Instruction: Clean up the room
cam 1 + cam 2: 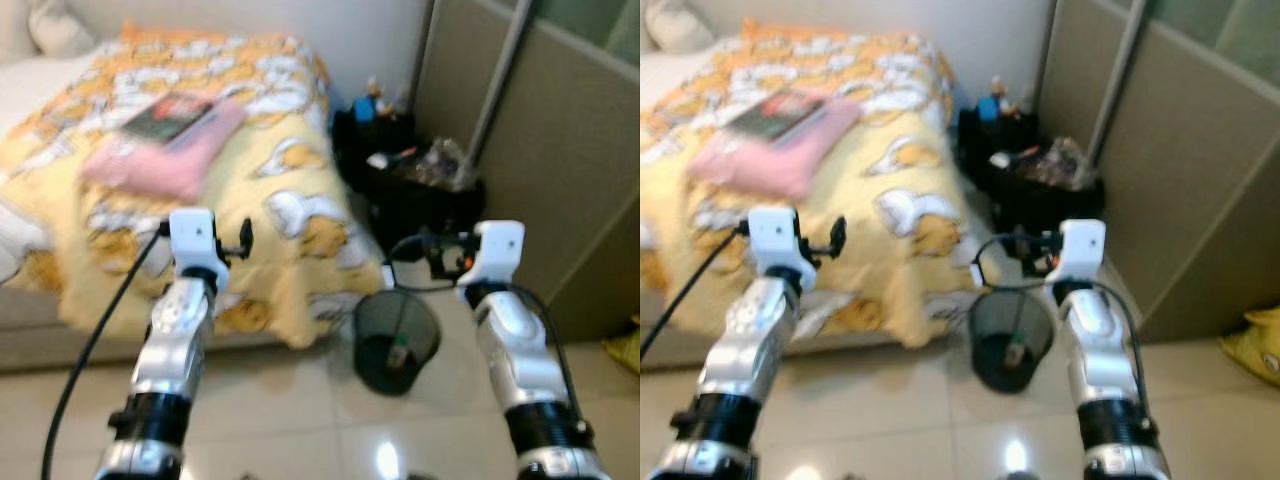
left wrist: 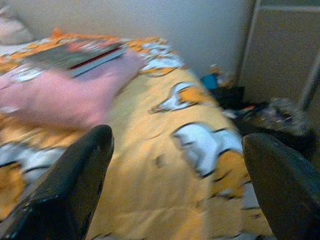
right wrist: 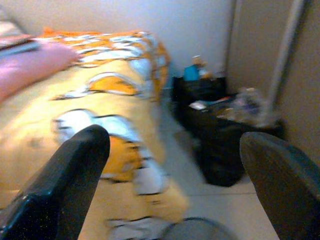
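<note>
Although the pictures are blurred, the layout can be read. At far left a bed (image 1: 290, 250) carries a yellow blanket (image 1: 270, 130) with white and orange cartoon figures. A pink cloth (image 1: 165, 155) lies on the blanket, with a dark book (image 1: 165, 115) resting on its far end. The left claw (image 2: 175, 180) is raised in front of the bed's near edge, fingers (image 2: 75, 180) spread wide, holding nothing. Next, a black mesh wastebasket (image 1: 395, 340) stands on the pale tiled floor (image 1: 300, 420) by the bed's corner, with something small inside. Behind it, dark boxes of clutter (image 1: 420, 180) sit against the wall. The right claw (image 3: 175, 185) hangs above the wastebasket, fingers (image 3: 65, 185) likewise spread and empty.
</note>
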